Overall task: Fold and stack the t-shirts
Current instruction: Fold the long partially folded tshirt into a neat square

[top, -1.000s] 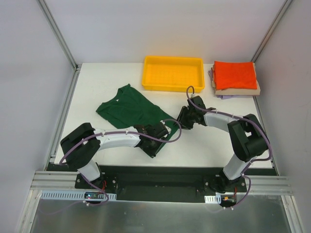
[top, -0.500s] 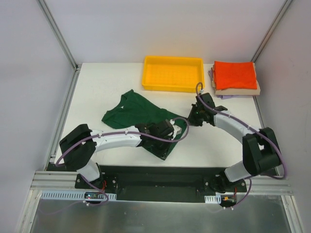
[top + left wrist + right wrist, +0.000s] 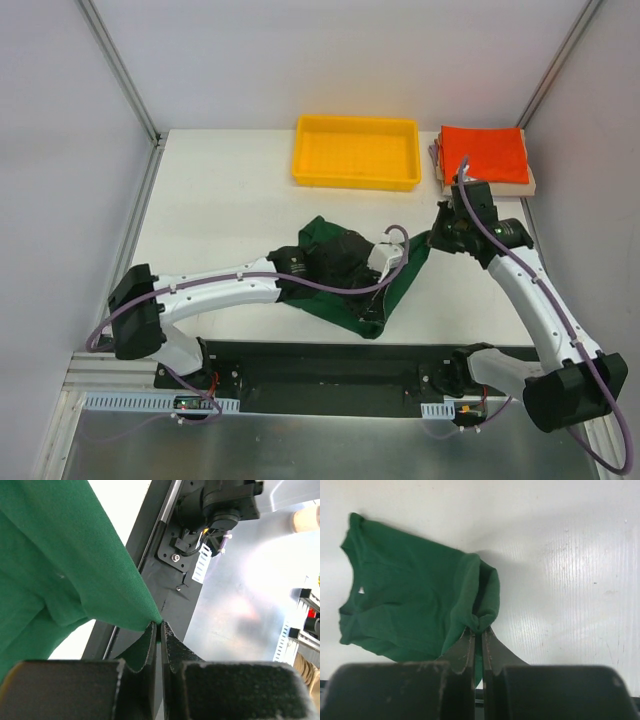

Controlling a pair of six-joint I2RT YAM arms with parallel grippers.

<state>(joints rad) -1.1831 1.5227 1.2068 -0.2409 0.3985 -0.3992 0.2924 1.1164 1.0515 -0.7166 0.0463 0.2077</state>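
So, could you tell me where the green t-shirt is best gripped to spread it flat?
Take the green t-shirt by two spots on its edge, coming low from the side so thin cloth slips between the fingers. It is crumpled, so a central grab would likely bunch it. The left gripper and right gripper are each shut on such a fold.

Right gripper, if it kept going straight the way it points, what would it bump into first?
The dark green t-shirt: the right gripper is pinching a fold of it, with more cloth bunched just ahead. Beyond that is the white table, though depth is hard to judge.
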